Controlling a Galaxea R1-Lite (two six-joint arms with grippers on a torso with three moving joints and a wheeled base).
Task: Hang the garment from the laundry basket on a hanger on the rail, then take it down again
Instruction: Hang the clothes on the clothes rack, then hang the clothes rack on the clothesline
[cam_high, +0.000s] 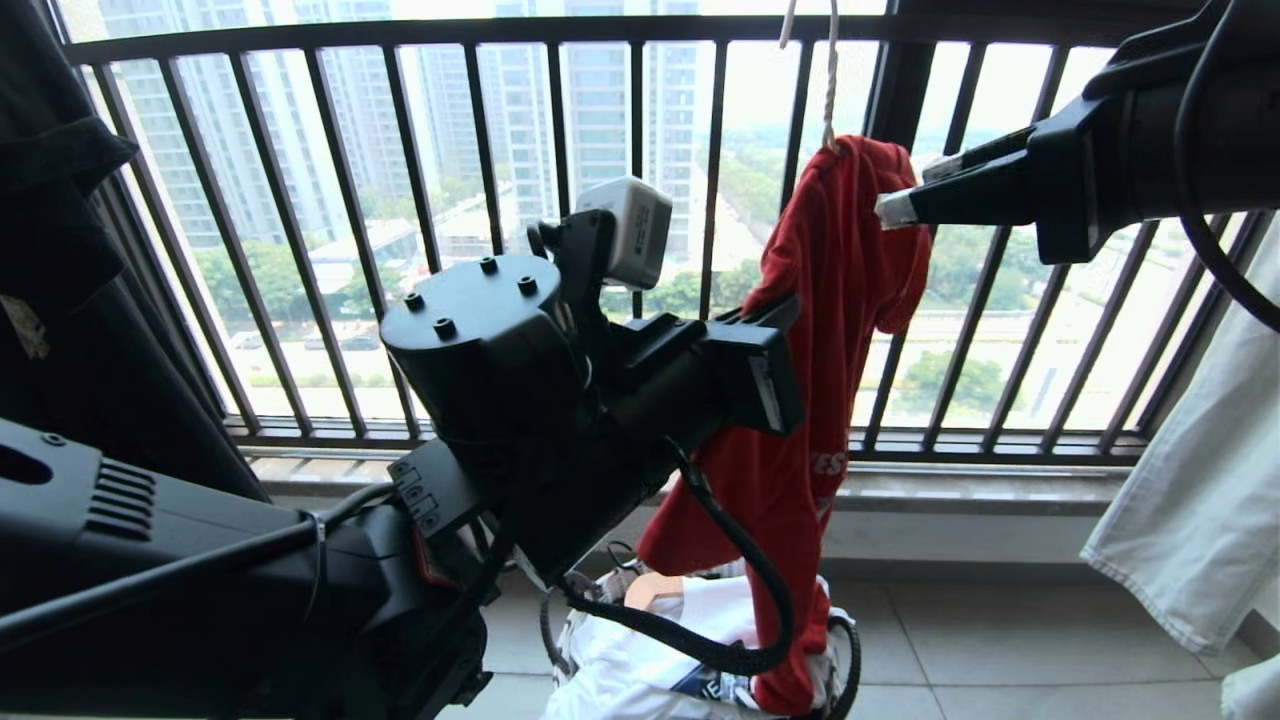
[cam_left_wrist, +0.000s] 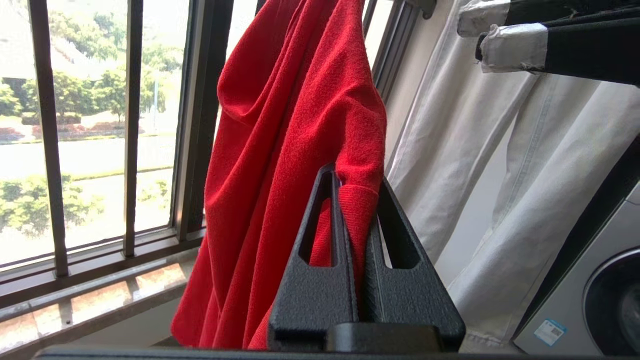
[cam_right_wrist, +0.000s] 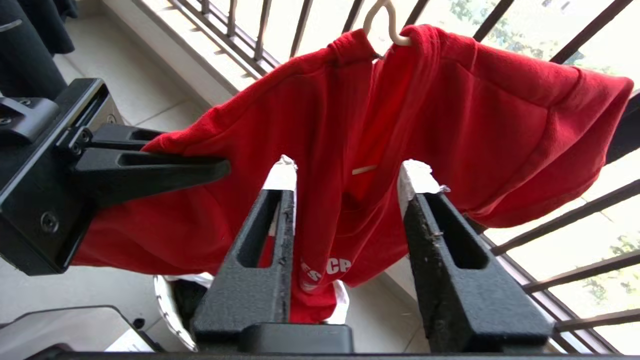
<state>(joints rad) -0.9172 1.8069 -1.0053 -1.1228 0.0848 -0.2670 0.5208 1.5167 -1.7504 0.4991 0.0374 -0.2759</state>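
a: from the head, where was the red short-sleeved t-shirt (cam_high: 840, 300)?

b: draped on the thin white wire hanger (cam_high: 830, 90), trailing down into the small round laundry basket (cam_high: 845, 650).

a: left wrist?

b: the left claw (cam_left_wrist: 357, 200) was shut on a fold.

a: right wrist?

b: the right claw (cam_right_wrist: 347, 172) stood half open, empty, the cloth just ahead of it.

The red garment (cam_high: 830, 300) droops bunched from the white hanger (cam_right_wrist: 382, 22), its hem apparently reaching the laundry basket (cam_high: 845, 650).
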